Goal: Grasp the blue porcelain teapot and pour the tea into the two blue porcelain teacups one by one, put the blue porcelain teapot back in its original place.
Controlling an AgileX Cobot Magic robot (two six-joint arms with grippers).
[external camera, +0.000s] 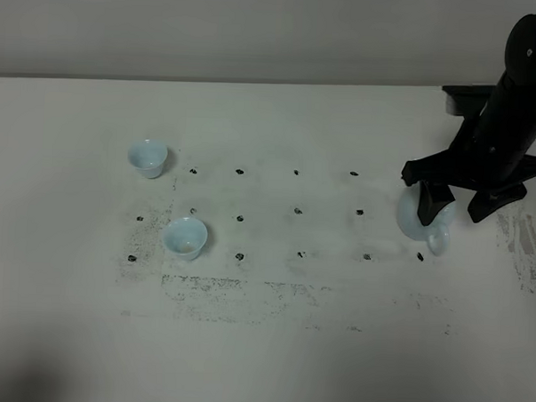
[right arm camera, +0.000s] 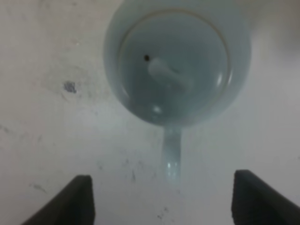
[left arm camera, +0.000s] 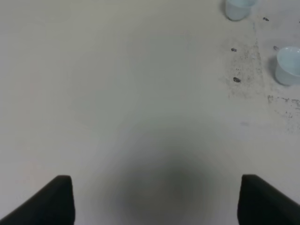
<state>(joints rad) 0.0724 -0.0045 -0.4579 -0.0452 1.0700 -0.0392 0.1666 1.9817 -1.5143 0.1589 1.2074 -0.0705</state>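
Observation:
The blue porcelain teapot (external camera: pixel 416 222) stands on the table at the right, lid on, its handle (right arm camera: pixel 171 154) pointing toward my right gripper. My right gripper (external camera: pixel 452 212) hovers over it, open and empty; in the right wrist view (right arm camera: pixel 161 188) the fingertips (right arm camera: pixel 79 197) stand wide apart on either side of the handle's end. The two blue porcelain teacups stand at the left: the far one (external camera: pixel 147 157) and the near one (external camera: pixel 185 237). Both show in the left wrist view (left arm camera: pixel 236 8) (left arm camera: pixel 288 65). My left gripper (left arm camera: pixel 155 183) is open over bare table. No tea shows clearly.
The white table (external camera: pixel 270 361) bears a grid of small black marks (external camera: pixel 298 211) between cups and teapot, and speckled scuffs (external camera: pixel 246 289) nearer the front. The right arm (external camera: pixel 517 96) rises at the far right. A grey wall runs behind the table.

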